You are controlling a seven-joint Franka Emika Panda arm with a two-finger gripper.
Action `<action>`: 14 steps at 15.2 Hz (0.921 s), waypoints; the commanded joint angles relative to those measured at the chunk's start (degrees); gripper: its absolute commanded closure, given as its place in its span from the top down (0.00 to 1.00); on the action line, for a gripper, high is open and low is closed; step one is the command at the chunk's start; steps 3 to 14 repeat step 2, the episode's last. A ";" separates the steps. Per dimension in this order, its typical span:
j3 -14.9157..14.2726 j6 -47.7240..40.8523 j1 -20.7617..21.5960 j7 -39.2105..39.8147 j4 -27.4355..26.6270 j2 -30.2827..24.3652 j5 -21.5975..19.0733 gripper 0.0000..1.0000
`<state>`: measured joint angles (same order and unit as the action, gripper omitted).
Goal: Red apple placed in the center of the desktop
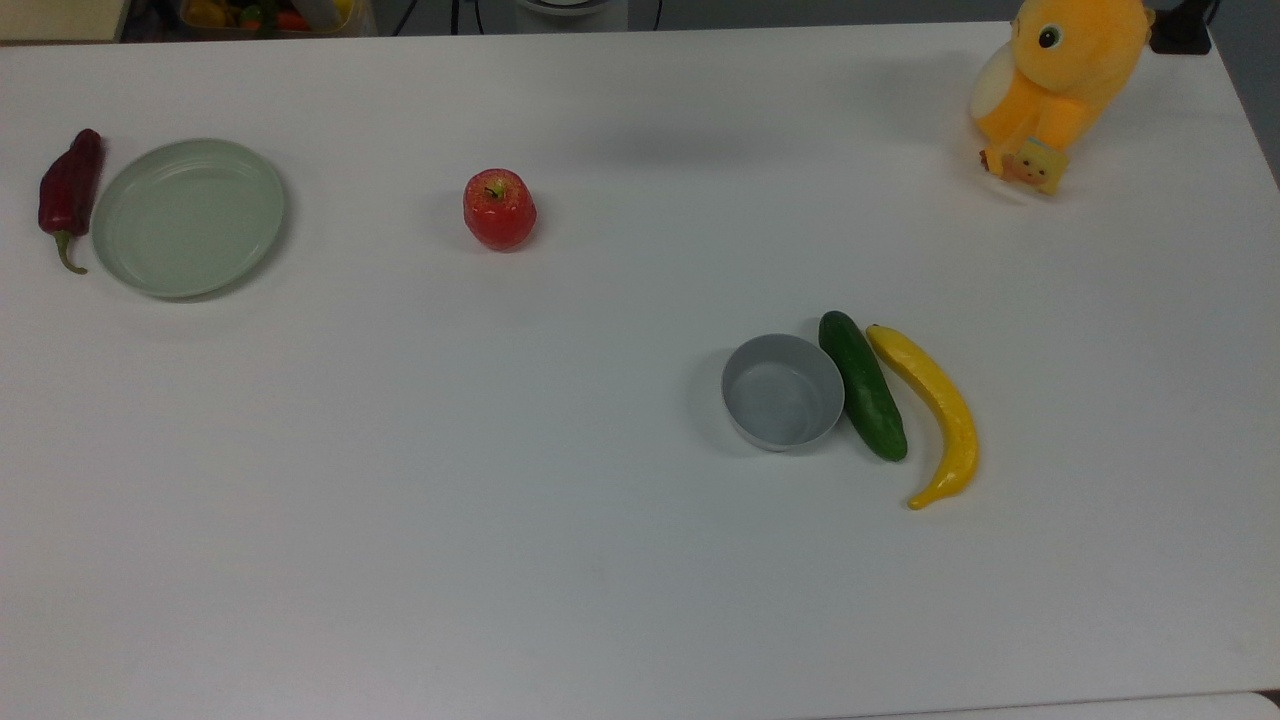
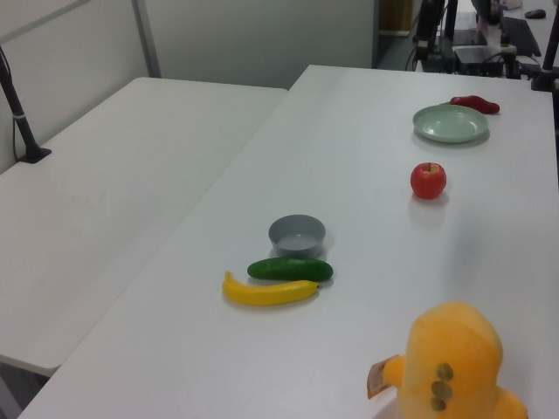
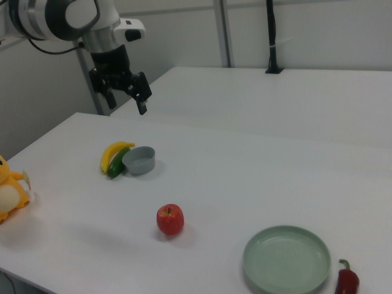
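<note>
- One red apple (image 1: 499, 209) stands upright on the desktop (image 1: 500, 500), stem up, nothing touching it. In the top view it sits above and left of the table's middle, closer to the far edge than to the near one.
- Green plate (image 1: 187, 217): well to the apple's left in the top view, lying flat with nothing on it.
- Dark-red chili pepper (image 1: 68, 195): just beside the plate's left rim in the top view, lying lengthwise with its green stem toward the near edge. Cannot tell whether it touches the rim.
- Grey bowl (image 1: 782, 391): right of centre in the top view, upright, nothing inside, well apart from the apple.
- Cucumber (image 1: 863, 385): against the bowl's right side in the top view, appears to touch it.
- Yellow banana (image 1: 933, 409): just beside the cucumber on its right in the top view, curving around it; the upper ends nearly meet.
- Orange plush toy (image 1: 1056, 85): at the far right corner in the top view, with a small paper tag at its base.
- Gripper (image 3: 125, 98): seen in the right view, raised well above the table's height, near the edge that is the far one in the top view. Its two fingers hang downward and are spread apart with nothing between them.
- Right view: the apple lies between the bowl group and the plate, in the open.
- Left view: second white table (image 2: 105, 192) stands alongside the desktop, to the left view's left.
</note>
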<state>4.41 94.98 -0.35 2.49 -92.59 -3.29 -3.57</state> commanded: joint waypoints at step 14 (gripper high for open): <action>-0.37 2.14 -0.35 2.60 -1.28 -0.49 -1.35 1.00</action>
